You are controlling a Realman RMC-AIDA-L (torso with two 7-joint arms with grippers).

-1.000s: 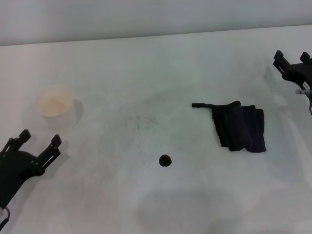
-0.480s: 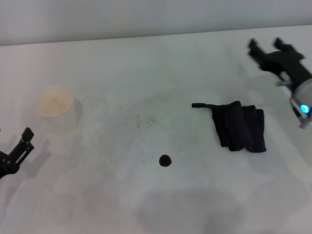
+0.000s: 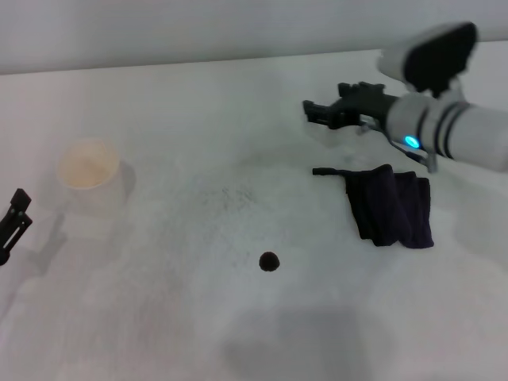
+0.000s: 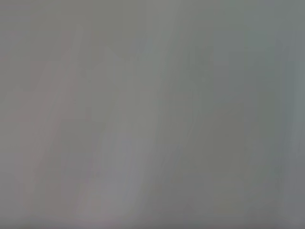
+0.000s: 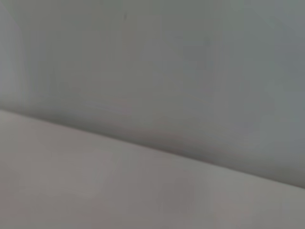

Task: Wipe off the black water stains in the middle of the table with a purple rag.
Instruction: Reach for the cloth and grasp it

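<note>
Right tool (image 3: 333,105): we see its black fingers spread apart, grasping nothing, above the far part of the surface, just beyond the rag's tail.
Left tool (image 3: 14,218): at the left edge; only one finger tip shows, so we cannot tell its state.
Dark purple folded cloth rag (image 3: 390,205): flat, right of centre, thin tail pointing left.
Small round black water stain (image 3: 269,261): mid-surface, well apart from the rag.
Pale cream paper cup (image 3: 88,173): upright, far left.
Broad white matte surface (image 3: 198,143): faint grey smudges.
</note>
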